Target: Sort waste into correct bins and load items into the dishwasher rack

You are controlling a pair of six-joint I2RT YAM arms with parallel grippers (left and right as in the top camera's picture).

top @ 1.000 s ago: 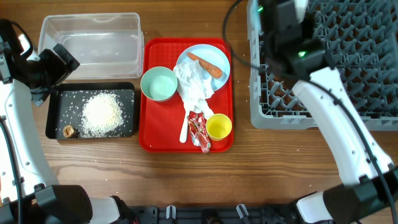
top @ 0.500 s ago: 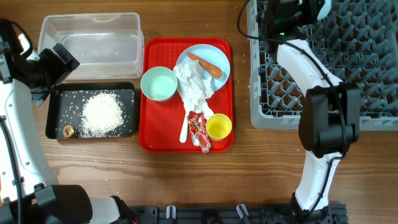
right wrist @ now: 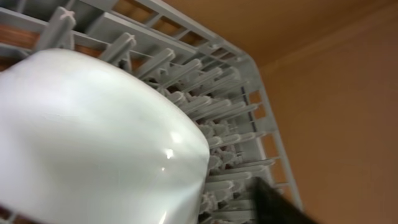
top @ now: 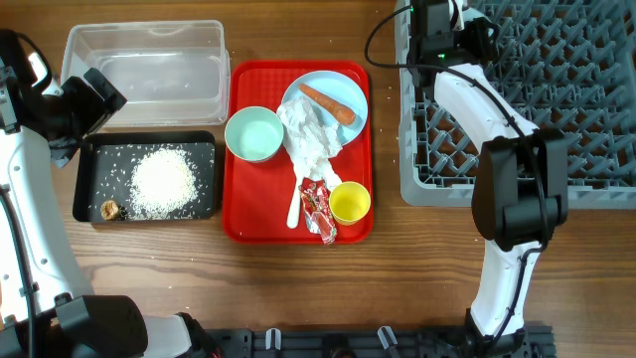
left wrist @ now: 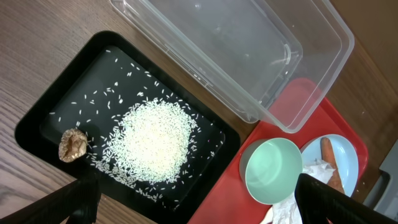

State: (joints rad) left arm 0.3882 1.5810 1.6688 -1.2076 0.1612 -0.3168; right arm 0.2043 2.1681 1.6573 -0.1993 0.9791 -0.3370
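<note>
the grey dishwasher rack (top: 576, 89) fills the table's far right corner. the right gripper (top: 434, 22) hangs over the rack's far left corner. its wrist view is filled by a pale bowl (right wrist: 93, 137) sitting against the upright pegs, with one dark finger (right wrist: 277, 205) at the lower edge. whether that pincer grips the bowl or stands apart from it cannot be told.

the flat red tray (top: 248, 209) lies mid-table. left of it are the clear plastic tub (top: 145, 28) and, nearer, the black tray (top: 204, 169). the left gripper (left wrist: 196, 186) hovers over the black tray, fingers spread wide with nothing between them.

on the red tray, the pale blue plate (top: 338, 85) carries the crumpled napkin (top: 313, 134) and the carrot (top: 328, 102). the teal bowl (top: 254, 133) sits just left of the plate. the yellow cup (top: 350, 203) touches the red wrapper (top: 318, 211), with the white spoon (top: 295, 204) beside it.

a heap of rice (top: 162, 182) and the brown scrap (top: 109, 210) lie in the black tray.
</note>
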